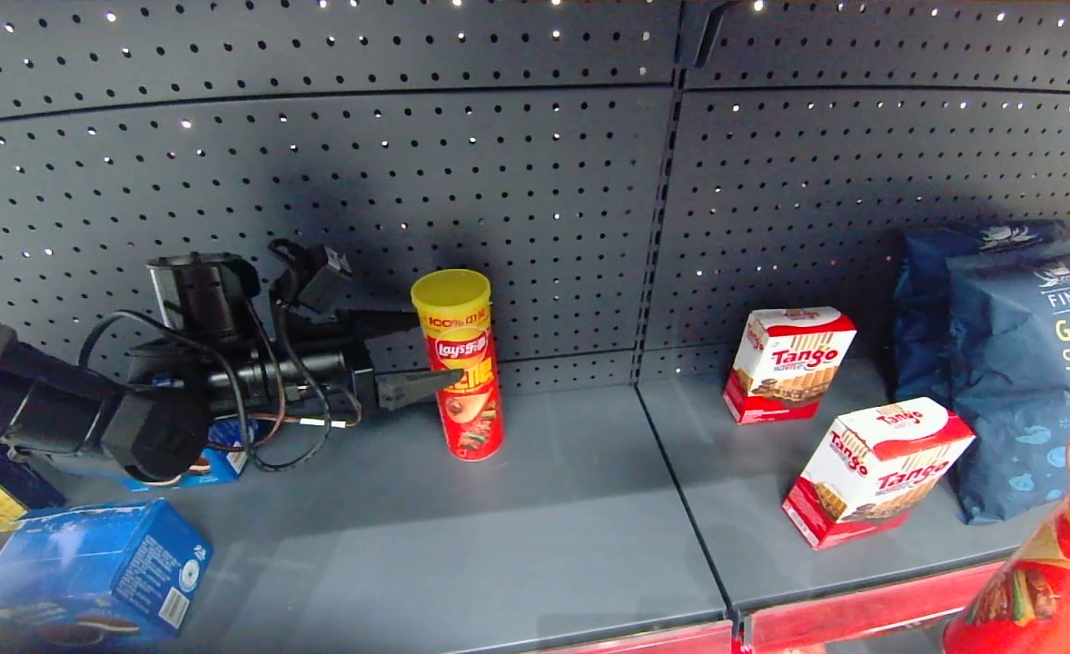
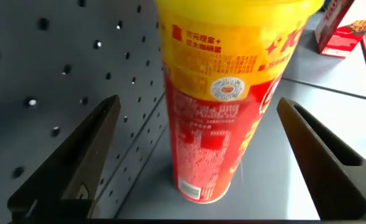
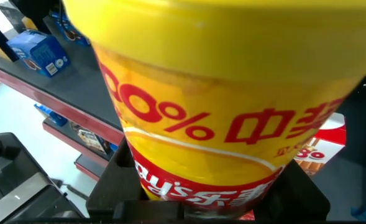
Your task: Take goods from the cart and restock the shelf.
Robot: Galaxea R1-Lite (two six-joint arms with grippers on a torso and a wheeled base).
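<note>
Left pincer point(image 2: 198, 109) stands open astride the upright can point(image 1: 471, 409) on the shelf point(image 1: 535, 545). Right pincer point(image 3: 207, 191) grips a second can point(image 3: 232, 93).

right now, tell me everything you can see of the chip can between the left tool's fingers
The chip can is a tall cylinder, seemingly printed cardboard, with a yellow lid and upper band and a red lower body with chip pictures. It stands upright on the grey shelf, close to the pegboard back. The left tool is open, one finger on each side with gaps showing; only the shelf touches it.
</note>
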